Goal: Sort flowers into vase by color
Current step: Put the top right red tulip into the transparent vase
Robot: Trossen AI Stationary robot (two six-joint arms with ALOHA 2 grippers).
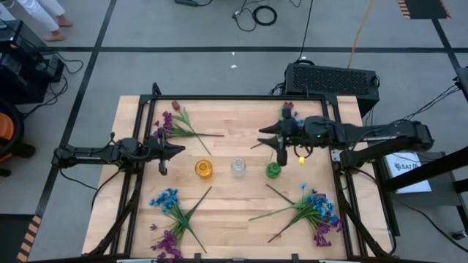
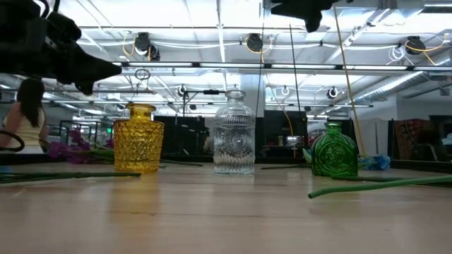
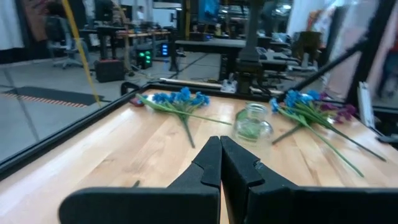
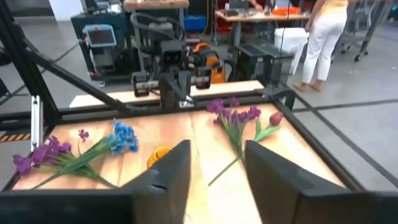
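An empty green vase is standing right of the frame's centre, where the right claw [image 1: 281, 140], parted, is hovering; the left claw [image 1: 178, 150] is waiting clenched at centre left.

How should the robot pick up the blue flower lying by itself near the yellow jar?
Best on the thin green stem of the blue artificial flower sprig, about halfway along. It lies flat on the wooden table, slanting, with bare wood on both sides there, so a pincer should probably come straight down, fingers across the stem. The blossom end is bushy and crowds other sprigs.
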